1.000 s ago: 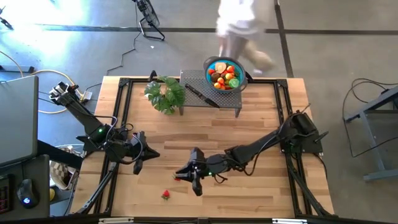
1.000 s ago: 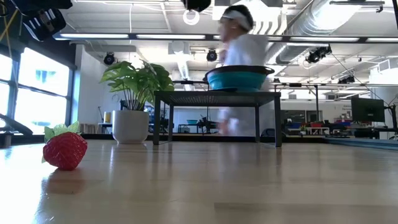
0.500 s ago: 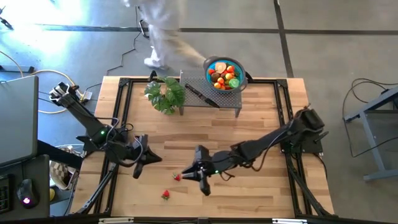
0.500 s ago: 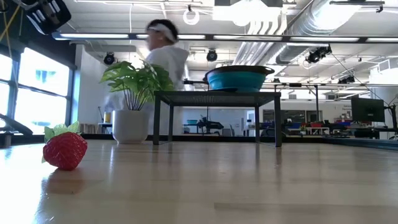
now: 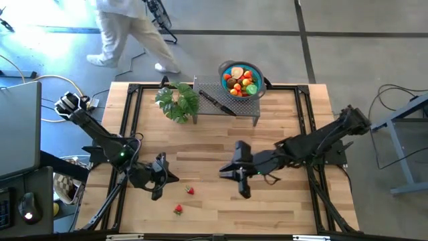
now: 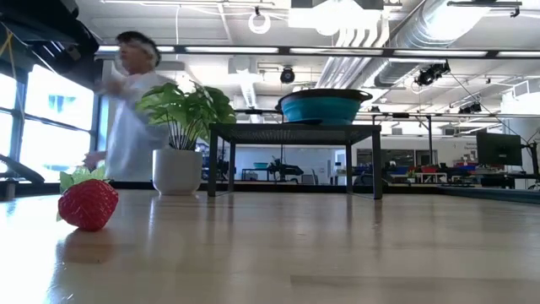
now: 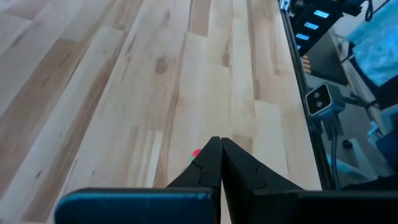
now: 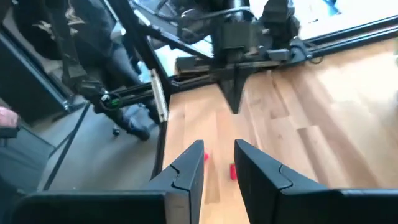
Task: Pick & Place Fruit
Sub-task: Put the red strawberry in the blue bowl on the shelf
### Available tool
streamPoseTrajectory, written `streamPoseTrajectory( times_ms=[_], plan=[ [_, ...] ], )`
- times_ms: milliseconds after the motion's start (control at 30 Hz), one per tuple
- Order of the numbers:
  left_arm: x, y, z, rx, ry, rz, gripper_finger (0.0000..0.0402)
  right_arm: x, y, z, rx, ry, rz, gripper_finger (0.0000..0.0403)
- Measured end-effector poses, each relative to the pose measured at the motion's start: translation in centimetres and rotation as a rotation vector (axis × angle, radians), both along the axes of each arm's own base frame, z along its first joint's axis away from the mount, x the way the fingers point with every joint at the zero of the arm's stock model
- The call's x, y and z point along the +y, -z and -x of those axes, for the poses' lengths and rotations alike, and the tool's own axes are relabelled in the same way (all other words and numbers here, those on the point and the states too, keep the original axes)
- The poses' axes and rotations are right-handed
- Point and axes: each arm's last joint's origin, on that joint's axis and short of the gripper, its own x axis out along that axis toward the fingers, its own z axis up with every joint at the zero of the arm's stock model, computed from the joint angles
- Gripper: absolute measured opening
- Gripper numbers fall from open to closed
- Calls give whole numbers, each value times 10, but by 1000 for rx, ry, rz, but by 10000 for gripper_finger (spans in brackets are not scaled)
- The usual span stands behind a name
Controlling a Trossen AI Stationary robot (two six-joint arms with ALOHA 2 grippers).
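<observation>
Two red strawberries lie on the wooden table near its front edge, one (image 5: 190, 191) between my two grippers and one (image 5: 178, 209) nearer the edge. Both strawberries (image 8: 232, 170) (image 8: 205, 155) show past my right fingers. The low view shows one strawberry (image 6: 87, 203) resting on the table. My left gripper (image 5: 172, 178) (image 7: 219, 142) hangs shut and empty just left of them. My right gripper (image 5: 224, 174) (image 8: 219, 146) is raised to their right, open with nothing between its fingers. The blue bowl (image 5: 241, 79) (image 6: 325, 107) holds several fruits.
The bowl stands on a black mesh rack (image 5: 227, 104) at the far edge, with a black-handled knife (image 5: 215, 102) beside it. A potted leafy plant (image 5: 177, 100) stands left of the rack. A person (image 5: 127, 27) walks beyond the table's far left corner.
My right gripper has risen and drawn back toward the table's right edge, away from the strawberry, which stays on the table. My left gripper has sunk and moved toward the near edge and the strawberries. The person has walked leftward behind the table.
</observation>
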Motion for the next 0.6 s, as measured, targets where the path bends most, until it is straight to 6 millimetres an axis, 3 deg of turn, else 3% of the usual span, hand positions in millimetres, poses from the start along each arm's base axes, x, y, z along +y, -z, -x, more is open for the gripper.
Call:
streamPoseTrajectory(
  times_ms=[233,400,600],
  plan=[
    [0,1,0,5,-1,-5,0,-8,-21,20,-48,29,-6,81],
    [0,2,0,13,-1,-12,7,-9,-24,23,-53,30,-8,81],
    [0,3,0,24,-23,17,85,-8,-22,24,-32,23,0,81]
  ],
)
